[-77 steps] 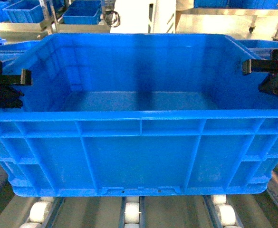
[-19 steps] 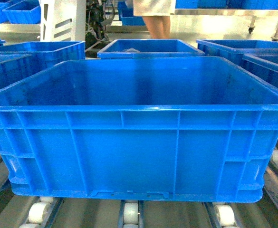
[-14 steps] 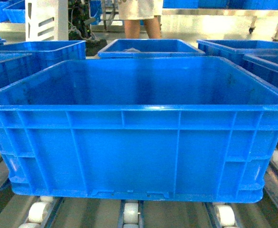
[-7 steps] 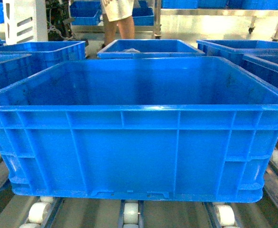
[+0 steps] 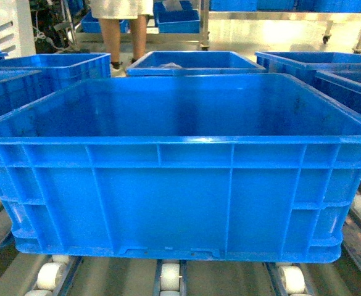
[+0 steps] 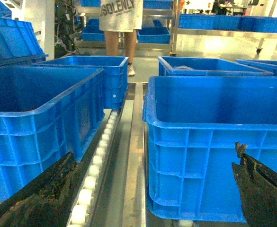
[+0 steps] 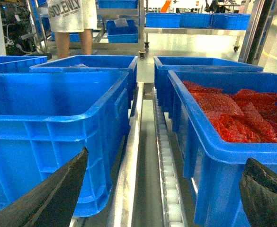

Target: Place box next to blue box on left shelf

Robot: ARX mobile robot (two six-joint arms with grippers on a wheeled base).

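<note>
The box (image 5: 180, 185), a large bright blue open-top crate, rests empty on the white wheels of the left shelf (image 5: 171, 279). A blue box (image 5: 10, 92) stands just to its left, with a narrow rail gap between them. Neither gripper shows in the head view. In the left wrist view, my left gripper (image 6: 155, 150) is open and empty, its dark fingers (image 6: 43, 198) straddling the gap between the blue box (image 6: 34, 123) and the box (image 6: 214, 142). The right gripper (image 7: 166, 156) is also open and empty, with the box (image 7: 48, 118) on its left.
A crate of red material (image 7: 233, 113) stands right of the box across a roller rail (image 7: 169, 189). More blue crates (image 5: 195, 61) stand behind. A person (image 5: 121, 24) stands on the floor beyond the shelves.
Both grippers, which stood at the box's side rims 5.4 s ago, have let go and left the head view. The box now sits still on the rollers. The person in the background has walked left.
</note>
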